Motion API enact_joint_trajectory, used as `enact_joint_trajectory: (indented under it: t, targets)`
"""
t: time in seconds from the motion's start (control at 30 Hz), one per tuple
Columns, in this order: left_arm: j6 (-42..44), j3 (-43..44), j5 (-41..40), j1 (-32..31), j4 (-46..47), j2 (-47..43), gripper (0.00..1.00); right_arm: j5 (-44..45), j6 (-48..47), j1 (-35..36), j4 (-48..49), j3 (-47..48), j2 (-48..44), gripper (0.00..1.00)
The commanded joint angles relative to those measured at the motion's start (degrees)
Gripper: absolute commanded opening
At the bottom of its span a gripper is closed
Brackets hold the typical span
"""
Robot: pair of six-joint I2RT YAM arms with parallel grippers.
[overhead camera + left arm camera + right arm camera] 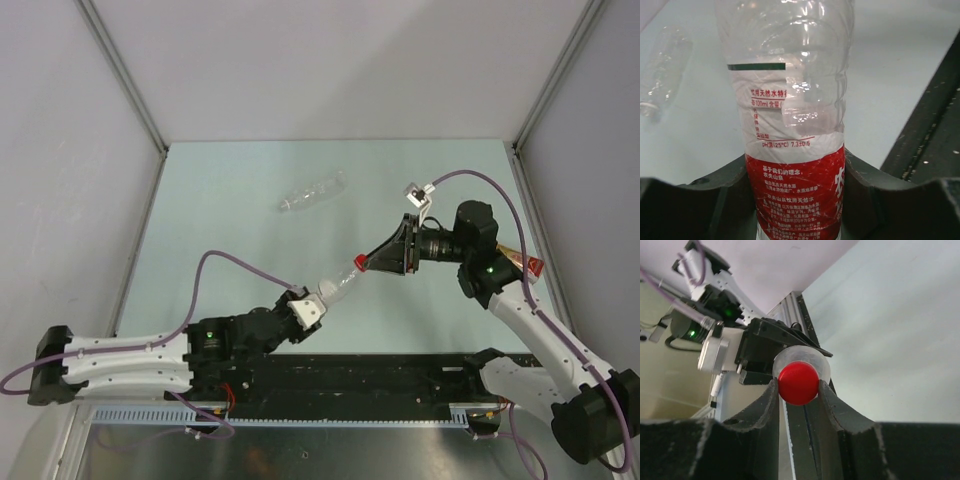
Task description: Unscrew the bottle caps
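Observation:
My left gripper (310,305) is shut on the clear bottle with a red label band (792,150), holding it above the table, neck pointing up and right (340,285). My right gripper (365,262) is shut on its red cap (798,383), both fingers pressed against the cap's sides. The clear crinkled bottle (312,190) lies on its side at the back middle of the table; it also shows in the left wrist view (662,70), with a white cap at its left end. The amber bottle (520,258) is mostly hidden behind the right arm.
The pale green table top (230,220) is bounded by grey walls at left, back and right. A black rail (350,375) runs along the near edge between the two arm bases.

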Motion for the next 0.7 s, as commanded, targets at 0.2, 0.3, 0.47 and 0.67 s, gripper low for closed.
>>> enact_joint_trajectory:
  t: [0.2, 0.3, 0.47, 0.67]
  targets:
    - [-4.3, -2.2, 18.4, -0.4, 10.7, -8.4, 0.09, -4.6, -4.2, 4.4, 7.9, 0.1, -1.4, 0.00]
    - [-5.3, -2.0, 19.8, 0.4, 11.1, -8.4, 0.08, -4.7, -6.3, 5.5, 8.0, 0.1, -2.3, 0.00]
    - [-8.6, -1.3, 27.9, 4.3, 11.9, -8.4, 0.01, -3.5, -10.6, 6.4, 5.1, 0.1, -3.6, 0.00]
    - [-12.5, 0.9, 45.0, 12.5, 12.0, -5.9, 0.00, -4.6, -12.6, 6.9, 3.8, 0.1, -3.8, 0.00]
